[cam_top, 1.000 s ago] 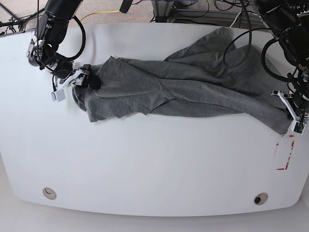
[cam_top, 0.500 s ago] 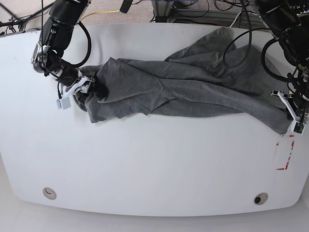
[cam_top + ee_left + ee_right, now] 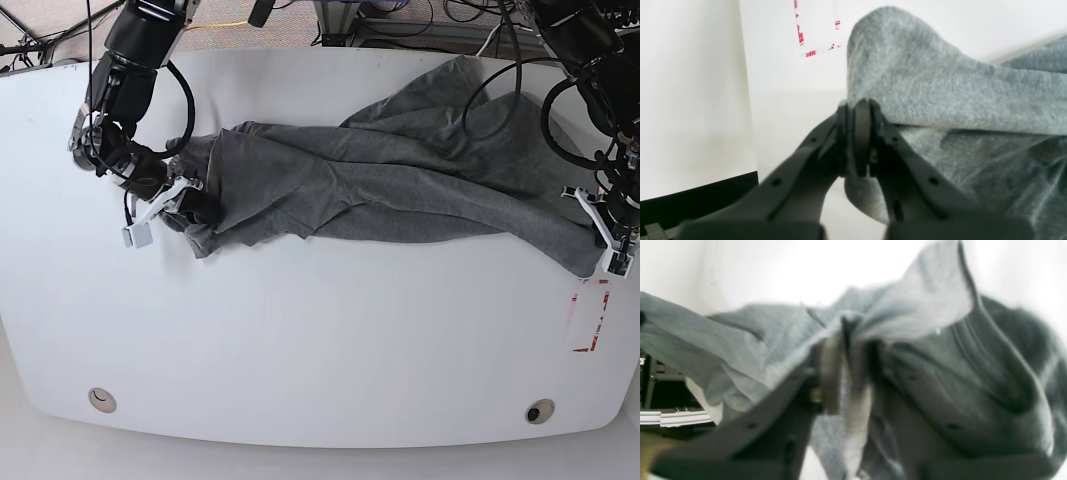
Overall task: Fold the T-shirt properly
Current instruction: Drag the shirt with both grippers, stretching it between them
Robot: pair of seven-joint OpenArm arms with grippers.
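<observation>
Since 1 second ago, the right gripper point(image 3: 190, 203) dragged its pinched T-shirt point(image 3: 400, 175) end toward the front edge. The left gripper point(image 3: 608, 240), also clamped on fabric, stays near the tabletop point(image 3: 320, 350) edge. Spreading step; next needs pulling apart.

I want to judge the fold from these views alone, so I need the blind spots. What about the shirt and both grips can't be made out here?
- Heather-grey knit T-shirt: bunched in the base view; collar and sleeves lost in its own folds.
- Right tool: right wrist view blurred; which shirt part it pinches is unclear.
- Left tool: cloth past the pinched edge is cut off by the left wrist frame.
</observation>
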